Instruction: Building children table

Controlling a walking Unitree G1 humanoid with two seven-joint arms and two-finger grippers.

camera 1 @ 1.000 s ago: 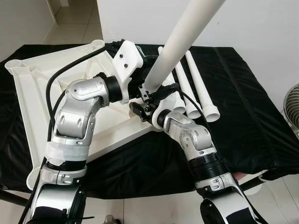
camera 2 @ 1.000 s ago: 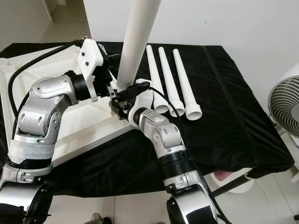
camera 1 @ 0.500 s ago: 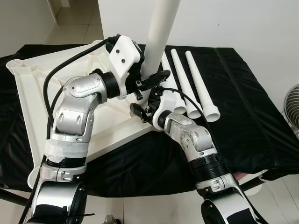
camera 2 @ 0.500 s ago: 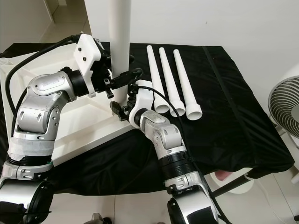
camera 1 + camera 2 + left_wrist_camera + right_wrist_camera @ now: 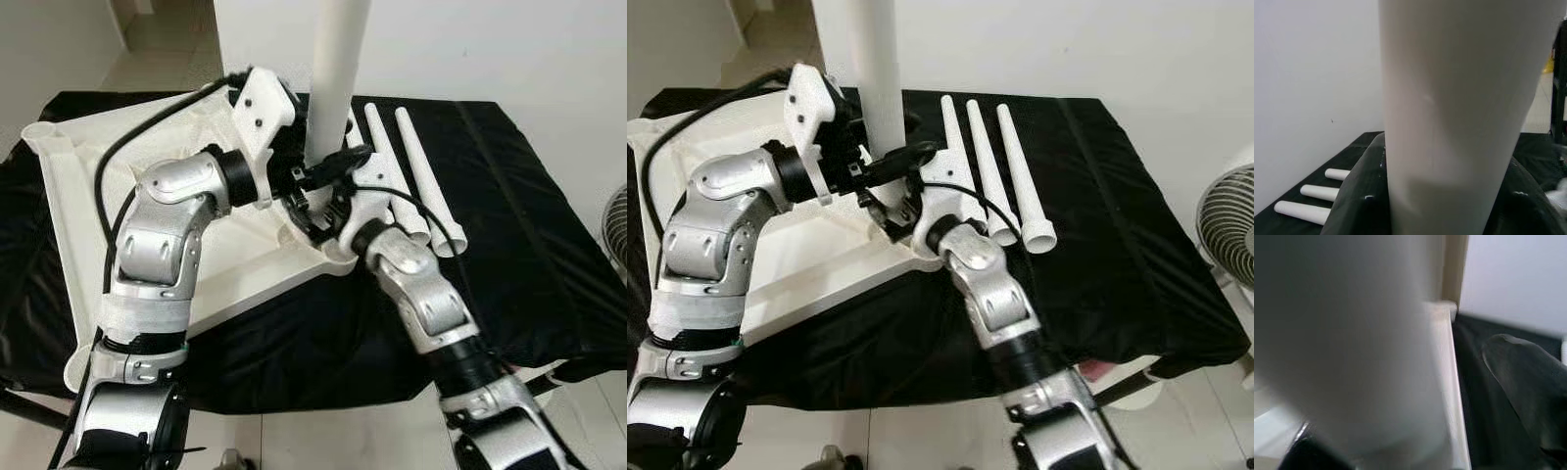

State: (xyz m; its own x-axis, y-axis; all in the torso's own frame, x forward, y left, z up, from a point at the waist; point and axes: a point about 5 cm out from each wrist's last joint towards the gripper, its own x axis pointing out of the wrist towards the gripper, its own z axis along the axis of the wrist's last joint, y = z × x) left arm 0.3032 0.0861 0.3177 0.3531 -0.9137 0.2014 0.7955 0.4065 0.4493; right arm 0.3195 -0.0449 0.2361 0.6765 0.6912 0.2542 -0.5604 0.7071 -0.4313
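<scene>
Left eye view: table leg [image 5: 336, 69] now straight up, no more leaning to the right like a moment ago. Bottom end in the air above the near corner of the upside-down white table top [image 5: 73, 211]. Left gripper [image 5: 328, 168] wrapped round the leg low down, black fingers closed on it. Right gripper [image 5: 315, 208] just under, at the foot of the leg; shut or open, cannot tell. Probably means the leg is being passed to the right gripper.

Right eye view: three more table legs [image 5: 997, 166] lying side by side on the black cloth [image 5: 1117, 235], waiting. White fan [image 5: 1227, 233] off to the right.

Left wrist view: leg very close, big and white, between dark fingers.

Right wrist view: blurry white leg, table top rim beside it.
</scene>
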